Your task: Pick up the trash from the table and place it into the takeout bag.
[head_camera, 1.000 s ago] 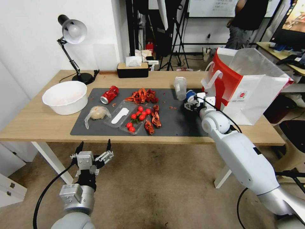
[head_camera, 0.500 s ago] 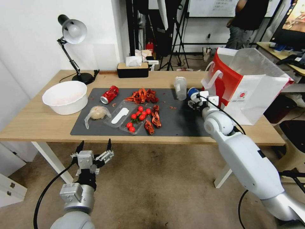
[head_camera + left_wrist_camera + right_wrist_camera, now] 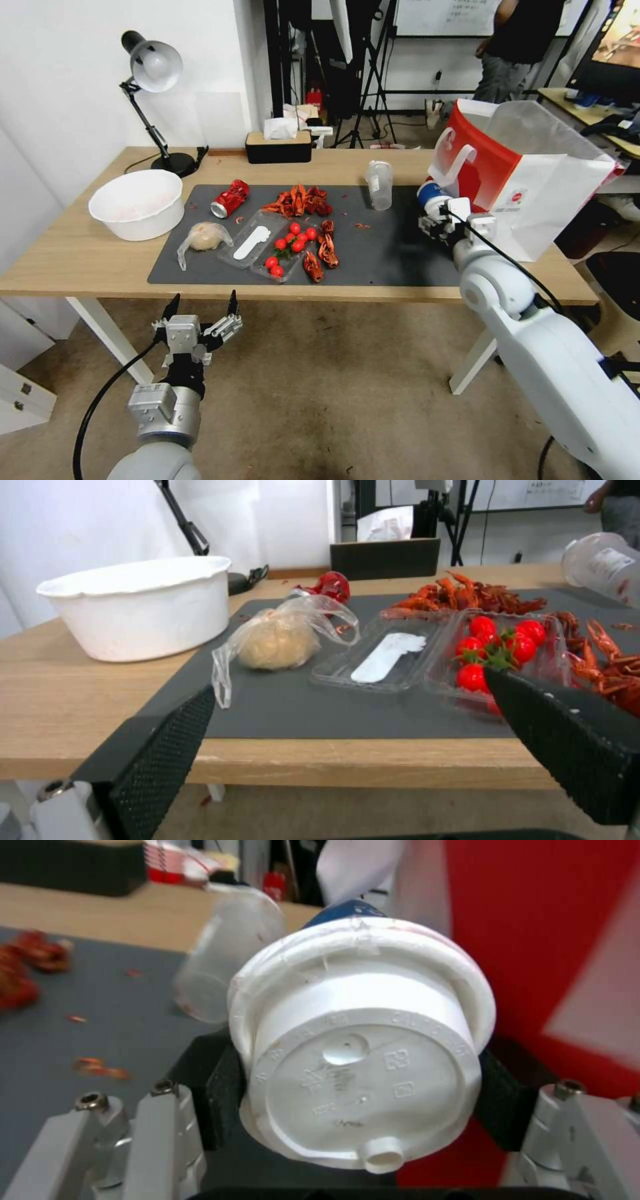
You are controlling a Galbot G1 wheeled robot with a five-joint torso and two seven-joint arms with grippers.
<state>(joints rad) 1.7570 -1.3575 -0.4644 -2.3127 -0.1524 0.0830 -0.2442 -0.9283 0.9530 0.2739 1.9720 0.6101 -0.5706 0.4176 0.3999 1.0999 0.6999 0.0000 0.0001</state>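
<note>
Tabletop [image 3: 80, 260] here is light wood with a dark grey mat [image 3: 373, 257] on it, sitting against a white wall.

Right claw [image 3: 440, 217] is clamped around the blue cup with white lid [image 3: 360, 1050], held on its side, the lid end facing the wrist camera. It's at the right end of the mat, right up against the red side of the takeout bag [image 3: 533, 193], whose open top leans away from it. Compared with a second ago, that claw and cup have gone right and closer to the bag, and the bag itself has tilted and lifted a bit.

Just beside the cup sits the clear plastic cup [image 3: 379, 185], tipped over. Further left on the mat: crayfish shells [image 3: 300, 200], a clear tray of cherry tomatoes [image 3: 500, 650], the crushed red can [image 3: 230, 198], and the plastic-wrapped pale lump [image 3: 280, 637]. Large white bowl [image 3: 137, 203] is off the mat at the left end.

Left claw [image 3: 200, 317] hangs spread wide below the front edge of the tabletop, over open floor, same spot as before.
</note>
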